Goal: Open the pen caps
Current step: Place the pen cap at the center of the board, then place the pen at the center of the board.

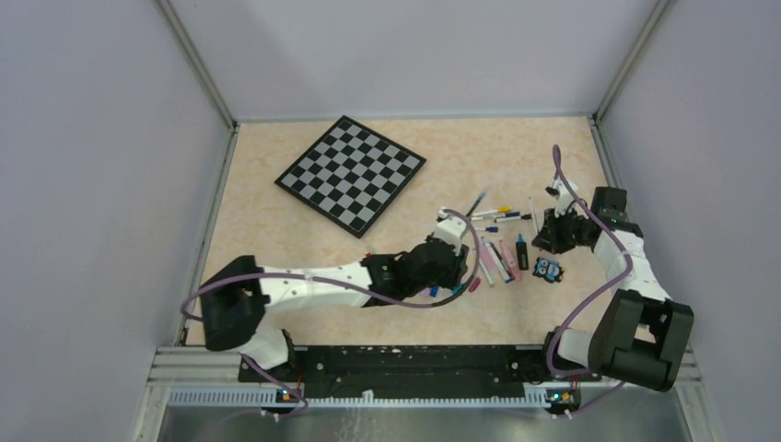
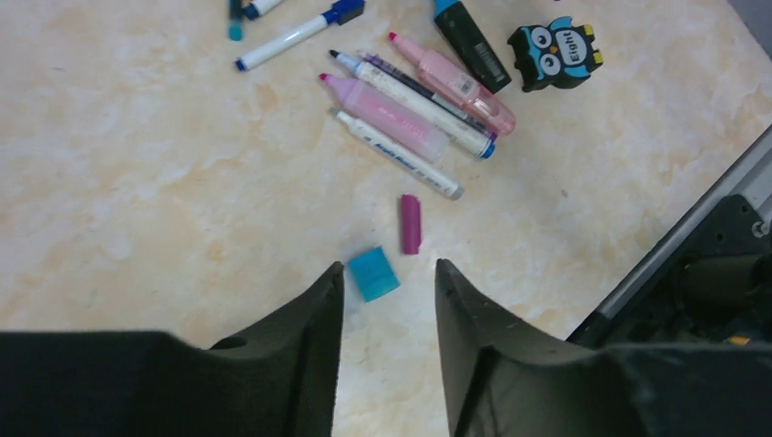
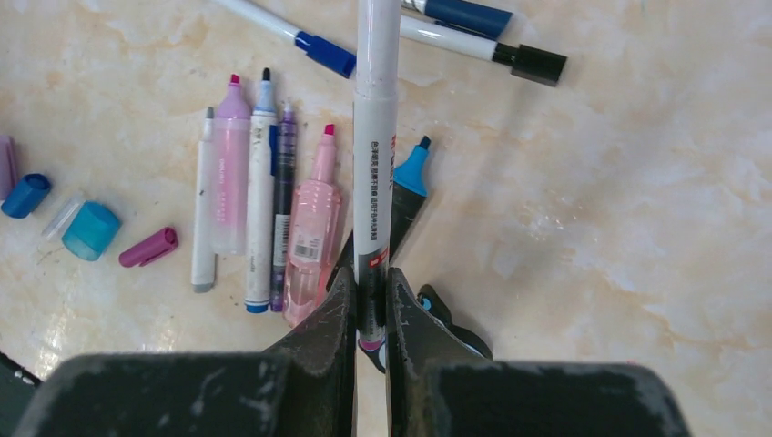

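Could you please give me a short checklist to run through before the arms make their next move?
1. Right fingers clamped on white pen: ok.
2. Left fingers open, empty: ok.
3. Teal cap and magenta cap lying loose on table: ok.
4. Held pen's cap off: cannot tell, its far end leaves the wrist view.
5. All caps removed: not ok, blue-capped pen and black-capped pen remain.
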